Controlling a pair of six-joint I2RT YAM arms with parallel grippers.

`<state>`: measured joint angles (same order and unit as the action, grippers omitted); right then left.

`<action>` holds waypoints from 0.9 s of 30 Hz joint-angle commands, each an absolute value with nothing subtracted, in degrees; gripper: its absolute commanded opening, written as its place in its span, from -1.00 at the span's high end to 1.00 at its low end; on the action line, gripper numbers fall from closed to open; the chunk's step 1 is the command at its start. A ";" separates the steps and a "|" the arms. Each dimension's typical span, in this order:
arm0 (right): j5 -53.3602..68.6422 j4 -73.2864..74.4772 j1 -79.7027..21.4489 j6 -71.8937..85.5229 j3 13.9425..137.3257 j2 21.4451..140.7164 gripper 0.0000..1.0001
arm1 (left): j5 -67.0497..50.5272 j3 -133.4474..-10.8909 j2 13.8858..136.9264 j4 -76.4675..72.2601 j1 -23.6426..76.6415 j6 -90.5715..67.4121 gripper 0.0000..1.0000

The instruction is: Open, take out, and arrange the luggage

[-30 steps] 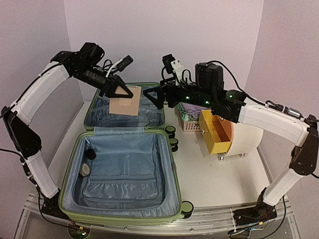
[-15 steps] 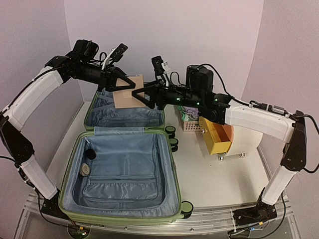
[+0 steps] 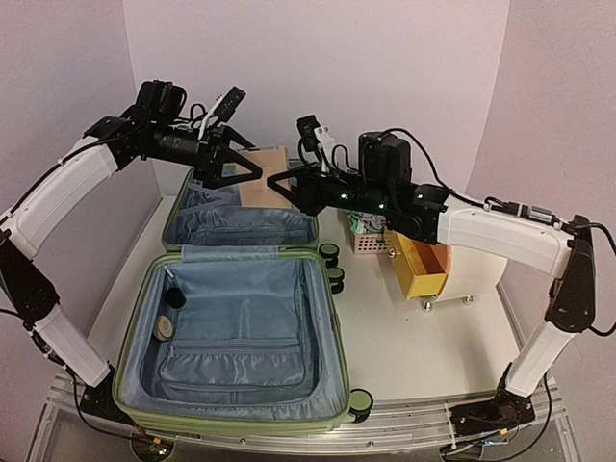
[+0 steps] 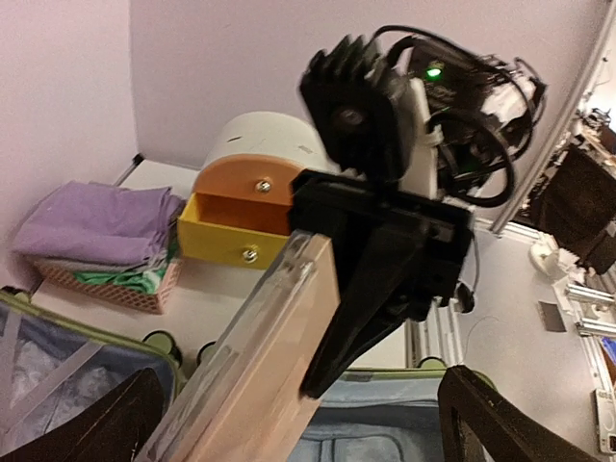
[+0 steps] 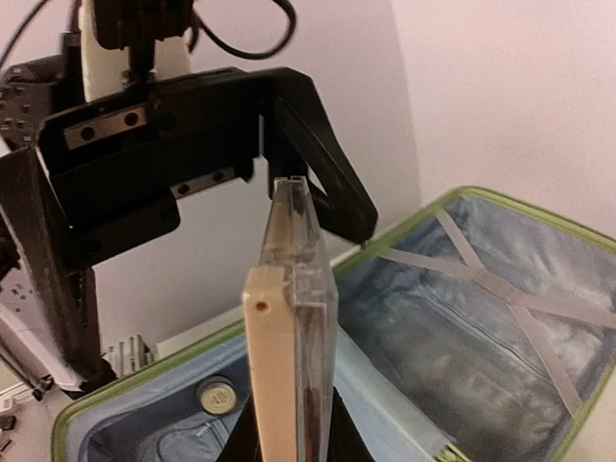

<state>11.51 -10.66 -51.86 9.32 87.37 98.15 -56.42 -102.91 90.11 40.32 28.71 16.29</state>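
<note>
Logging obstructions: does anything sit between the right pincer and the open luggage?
Only the flat tan case, clamped in the right pincer above the far half of the luggage; the left pincer stands open around it.

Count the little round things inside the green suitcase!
2: a small black round pot and a pale round tin, both by the left wall of the light-green hard-shell suitcase. Others may be hidden.
</note>
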 commanded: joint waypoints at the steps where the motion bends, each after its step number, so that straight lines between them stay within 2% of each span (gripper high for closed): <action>1: -14.96 11.16 -51.42 8.29 93.70 94.36 1.00 | -36.09 -100.79 85.81 32.99 28.65 15.85 -0.99; 5: -34.21 39.86 -51.42 12.56 104.45 97.69 1.00 | -22.99 -97.07 84.04 30.18 28.65 18.60 -0.99; 6: -35.12 41.86 -51.42 13.14 105.35 98.20 1.00 | -22.48 -96.74 83.90 30.07 28.65 18.75 -0.99; 11: -48.11 77.59 -51.42 23.19 127.68 110.60 1.00 | -22.59 -92.49 82.80 29.20 28.70 19.23 -0.99; 18: -52.21 78.37 -51.26 26.18 122.63 108.73 1.00 | -24.10 -91.06 82.79 29.38 28.65 18.90 -0.99; 27: -53.61 78.28 -47.28 21.93 113.81 108.46 1.00 | -24.68 -90.71 83.01 29.40 28.70 18.06 -0.99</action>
